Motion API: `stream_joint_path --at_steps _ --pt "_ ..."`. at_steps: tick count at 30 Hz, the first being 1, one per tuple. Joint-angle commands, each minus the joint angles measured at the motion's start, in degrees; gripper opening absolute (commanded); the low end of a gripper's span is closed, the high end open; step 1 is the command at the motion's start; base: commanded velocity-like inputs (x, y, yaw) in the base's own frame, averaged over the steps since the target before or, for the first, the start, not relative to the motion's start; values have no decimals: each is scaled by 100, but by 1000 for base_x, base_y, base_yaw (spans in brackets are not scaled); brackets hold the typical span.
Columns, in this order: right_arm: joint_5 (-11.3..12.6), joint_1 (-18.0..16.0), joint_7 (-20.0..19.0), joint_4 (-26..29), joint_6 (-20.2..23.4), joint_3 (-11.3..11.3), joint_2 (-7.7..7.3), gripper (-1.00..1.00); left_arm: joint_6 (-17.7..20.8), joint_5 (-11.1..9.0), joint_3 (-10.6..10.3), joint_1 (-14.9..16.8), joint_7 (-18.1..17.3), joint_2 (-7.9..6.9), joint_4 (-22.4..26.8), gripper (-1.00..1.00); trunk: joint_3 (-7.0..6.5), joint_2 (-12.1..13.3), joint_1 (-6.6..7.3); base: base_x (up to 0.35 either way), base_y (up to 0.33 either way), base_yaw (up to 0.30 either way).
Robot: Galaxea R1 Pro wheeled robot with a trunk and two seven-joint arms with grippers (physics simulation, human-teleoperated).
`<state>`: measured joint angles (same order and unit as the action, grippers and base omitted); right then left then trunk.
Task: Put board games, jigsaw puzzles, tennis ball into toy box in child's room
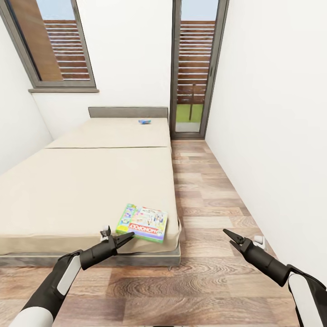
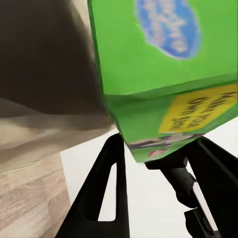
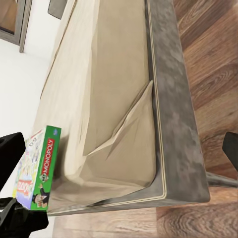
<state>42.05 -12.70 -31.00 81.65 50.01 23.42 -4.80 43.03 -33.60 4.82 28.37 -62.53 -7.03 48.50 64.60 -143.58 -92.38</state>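
The green-white Monopoly board game (image 1: 141,223) lies flat on the near right corner of the cream bed (image 1: 81,181). A small blue board game (image 1: 145,121) rests at the bed's far end by the headboard. My left gripper (image 1: 127,237) is open at the Monopoly box's near left corner. In the left wrist view that green corner (image 2: 163,74) sits between the black fingers (image 2: 106,188). My right gripper (image 1: 228,237) hangs open over the wood floor, right of the bed. Its view looks along the bed's side (image 3: 109,74) to the Monopoly box (image 3: 42,168).
A grey bed frame (image 3: 173,124) rims the mattress. A strip of wood-plank floor (image 1: 209,190) runs between the bed and the white right wall towards a glass door (image 1: 195,68). A window (image 1: 59,41) is at the far left. A small white part is mounted on my right gripper.
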Motion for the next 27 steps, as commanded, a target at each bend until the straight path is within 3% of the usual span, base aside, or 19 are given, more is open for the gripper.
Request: stream_joint_path --at_steps 1,27 --pt "-4 -4 -20 0 35 10 3 100 32 -24 -1 2 -6 -1 -1 -100 5 -2 1 0 0 0" --pt "-4 -4 -20 -8 35 5 22 100 37 -24 -7 2 -8 0 -3 -100 5 -2 1 0 0 0"
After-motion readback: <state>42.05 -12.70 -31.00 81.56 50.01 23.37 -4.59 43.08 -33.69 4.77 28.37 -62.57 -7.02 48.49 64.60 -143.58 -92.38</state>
